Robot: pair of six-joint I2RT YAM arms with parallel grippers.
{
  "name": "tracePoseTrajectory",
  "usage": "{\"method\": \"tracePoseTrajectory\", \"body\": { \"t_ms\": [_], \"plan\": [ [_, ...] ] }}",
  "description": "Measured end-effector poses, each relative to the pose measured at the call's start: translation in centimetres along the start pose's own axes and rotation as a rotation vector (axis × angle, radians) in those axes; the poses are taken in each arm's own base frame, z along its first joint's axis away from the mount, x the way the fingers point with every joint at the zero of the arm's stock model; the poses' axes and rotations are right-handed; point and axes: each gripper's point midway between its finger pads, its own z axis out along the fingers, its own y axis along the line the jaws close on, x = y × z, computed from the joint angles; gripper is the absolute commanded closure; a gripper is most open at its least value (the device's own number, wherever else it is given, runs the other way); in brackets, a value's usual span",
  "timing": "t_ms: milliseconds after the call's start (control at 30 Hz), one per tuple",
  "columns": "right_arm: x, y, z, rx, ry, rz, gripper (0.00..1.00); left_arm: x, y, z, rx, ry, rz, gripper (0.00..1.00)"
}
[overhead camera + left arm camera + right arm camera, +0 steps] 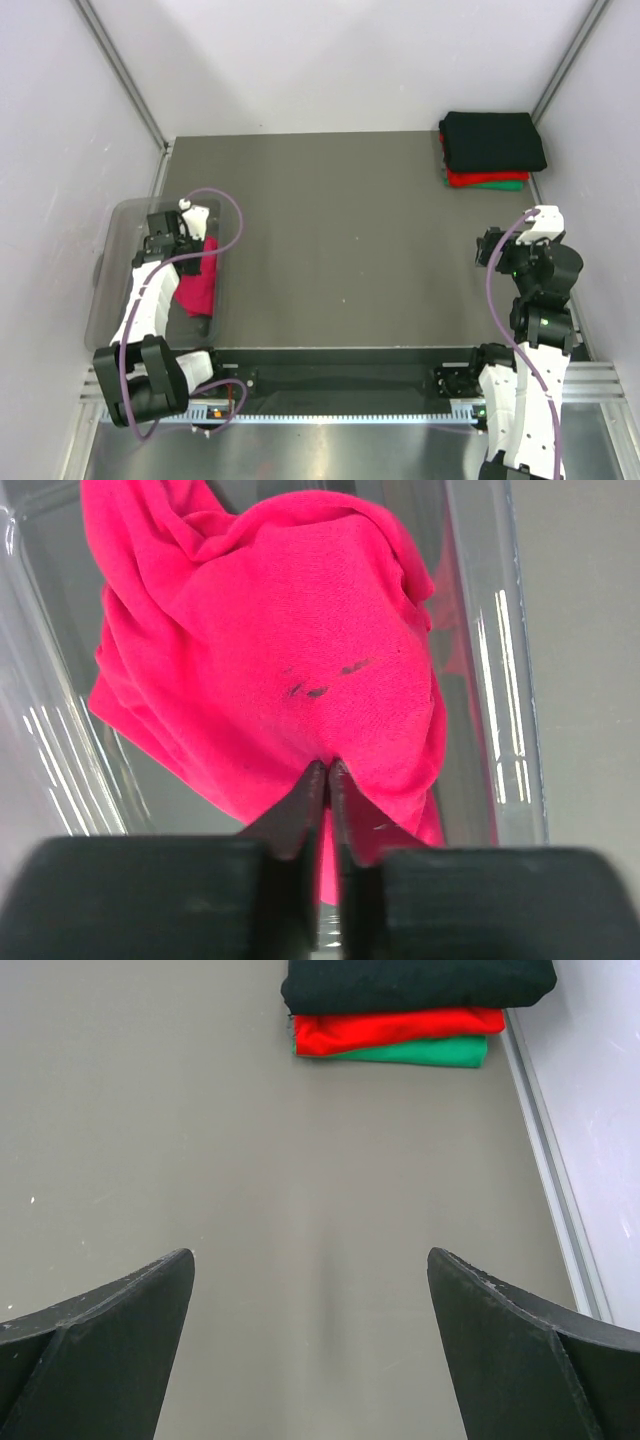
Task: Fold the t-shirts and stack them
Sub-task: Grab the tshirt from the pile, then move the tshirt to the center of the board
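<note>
A crumpled magenta-pink t-shirt (199, 283) lies in a clear plastic bin (115, 260) at the table's left edge. My left gripper (186, 243) is shut on its cloth; in the left wrist view the closed fingertips (328, 772) pinch the pink t-shirt (270, 650). A stack of folded t-shirts sits at the far right corner: black (493, 140) on top, red (485, 179), green (500, 186) at the bottom. It also shows in the right wrist view (415, 980). My right gripper (487, 250) is open and empty above bare table (310, 1270).
The clear bin's wall (500, 710) runs along the shirt's right side. A metal rail (550, 1180) and white walls border the table on the right. The grey tabletop (340, 240) lies between the arms.
</note>
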Motion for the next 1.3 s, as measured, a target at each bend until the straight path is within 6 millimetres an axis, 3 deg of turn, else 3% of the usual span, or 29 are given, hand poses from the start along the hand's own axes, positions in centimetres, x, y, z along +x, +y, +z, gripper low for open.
{"method": "tracePoseTrajectory", "body": {
  "t_ms": [33,167,300,500,700,900,1067,1200,1300],
  "plan": [
    [0.0,0.0,0.0,-0.001,0.0,0.0,0.0,0.0,0.0,0.0,0.001,-0.001,0.004,0.99],
    [0.0,0.1,0.0,-0.004,-0.001,-0.001,0.0,-0.2,0.1,-0.4,-0.002,-0.012,0.004,1.0],
    [-0.1,0.1,-0.1,-0.004,-0.006,-0.009,0.0,-2.5,0.8,-3.2,-0.033,-0.088,0.01,1.0],
    [-0.5,0.1,-0.3,-0.003,-0.023,-0.014,0.0,-9.7,2.6,-11.8,-0.111,-0.34,0.033,1.0],
    [-0.1,0.0,0.0,-0.004,-0.004,-0.01,0.0,-15.2,2.3,-19.9,-0.089,-0.548,0.073,1.0],
    [-0.7,0.4,-1.0,-0.028,-0.043,-0.094,0.0,-21.4,0.3,-27.6,0.046,-0.745,0.138,1.0],
    [-1.3,0.6,-1.6,-0.037,-0.068,-0.142,0.0,-24.7,-3.0,-33.5,0.231,-0.91,0.218,1.0],
    [-1.8,0.8,-2.6,-0.049,-0.043,-0.183,0.0,-26.2,-5.5,-36.4,0.405,-0.978,0.259,1.0],
    [-4.4,1.4,-4.1,-0.068,-0.088,-0.221,0.0,-27.0,-6.6,-37.0,0.512,-0.982,0.253,1.0]
  ]
}}
